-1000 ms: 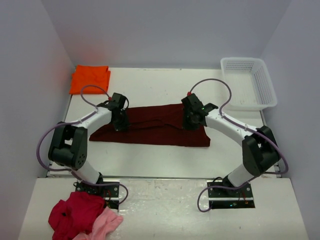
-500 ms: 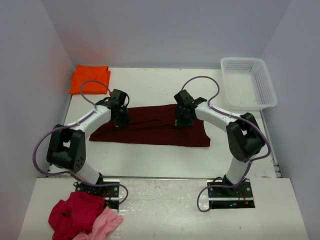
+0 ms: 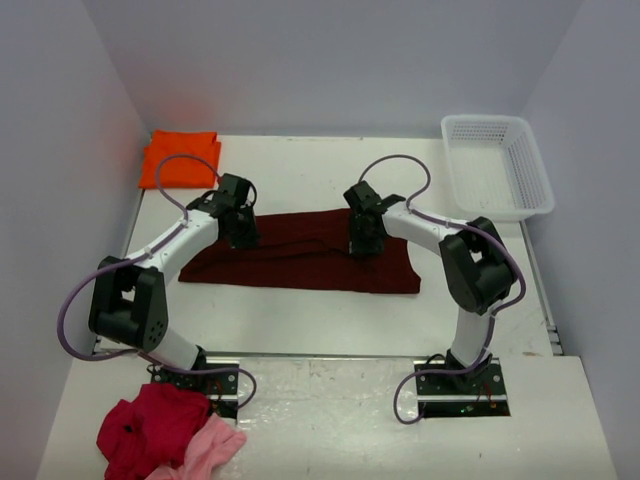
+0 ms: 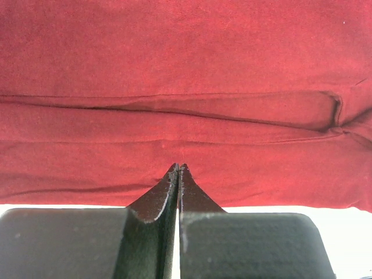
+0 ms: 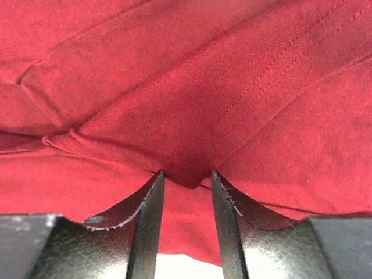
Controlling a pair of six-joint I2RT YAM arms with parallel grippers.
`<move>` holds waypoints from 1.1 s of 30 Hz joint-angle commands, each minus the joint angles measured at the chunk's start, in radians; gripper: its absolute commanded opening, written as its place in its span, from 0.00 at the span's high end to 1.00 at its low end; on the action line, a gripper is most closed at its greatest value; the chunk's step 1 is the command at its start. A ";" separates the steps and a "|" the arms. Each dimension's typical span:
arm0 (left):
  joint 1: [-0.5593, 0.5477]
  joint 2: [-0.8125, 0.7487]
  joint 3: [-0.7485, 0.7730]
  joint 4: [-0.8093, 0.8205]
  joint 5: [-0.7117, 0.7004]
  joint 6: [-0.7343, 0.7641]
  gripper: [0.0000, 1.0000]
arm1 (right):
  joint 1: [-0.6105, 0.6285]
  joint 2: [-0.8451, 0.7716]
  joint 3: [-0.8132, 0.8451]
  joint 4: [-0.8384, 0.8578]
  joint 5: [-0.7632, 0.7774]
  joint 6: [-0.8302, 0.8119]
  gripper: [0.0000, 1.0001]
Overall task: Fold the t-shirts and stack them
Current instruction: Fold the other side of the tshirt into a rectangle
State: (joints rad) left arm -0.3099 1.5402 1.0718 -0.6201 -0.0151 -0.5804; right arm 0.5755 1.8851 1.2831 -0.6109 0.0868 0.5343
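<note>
The maroon t-shirt (image 3: 300, 255) lies folded into a long band across the middle of the table. My left gripper (image 3: 240, 232) is shut, its tips raised above the shirt's left part (image 4: 186, 87) just inside the cloth edge. My right gripper (image 3: 362, 240) is over the shirt's right half, jaws a narrow way apart, with a raised fold of the maroon cloth (image 5: 186, 174) between the tips. The orange t-shirt (image 3: 180, 158) lies folded at the table's back left corner, away from both grippers.
A white mesh basket (image 3: 520, 190) stands at the back right. A crimson garment (image 3: 145, 430) and a light pink garment (image 3: 212, 448) lie heaped on the near left ledge by the left arm's base. Walls close in on the left, right and back.
My right gripper has moved down onto the maroon shirt. My left gripper has shifted slightly back. The shirt's outline has not visibly changed.
</note>
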 commanded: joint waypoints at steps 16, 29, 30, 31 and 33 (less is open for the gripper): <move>-0.005 -0.023 0.040 -0.009 -0.005 0.047 1.00 | -0.012 0.008 0.096 0.005 0.001 -0.020 0.95; -0.005 -0.026 0.039 -0.012 -0.014 0.056 1.00 | -0.016 0.186 0.451 -0.104 -0.006 -0.190 1.00; -0.005 -0.026 0.039 -0.016 -0.016 0.059 1.00 | -0.019 0.210 0.490 -0.118 -0.004 -0.200 1.00; -0.005 -0.025 0.040 -0.015 -0.017 0.062 1.00 | -0.025 0.235 0.528 -0.128 -0.009 -0.210 1.00; -0.005 -0.023 0.040 -0.015 -0.020 0.067 1.00 | -0.046 0.301 0.636 -0.147 -0.034 -0.241 0.87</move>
State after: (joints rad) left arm -0.3099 1.5402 1.0718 -0.6235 -0.0174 -0.5514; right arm 0.5568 2.1368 1.8091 -0.7040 0.0746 0.3679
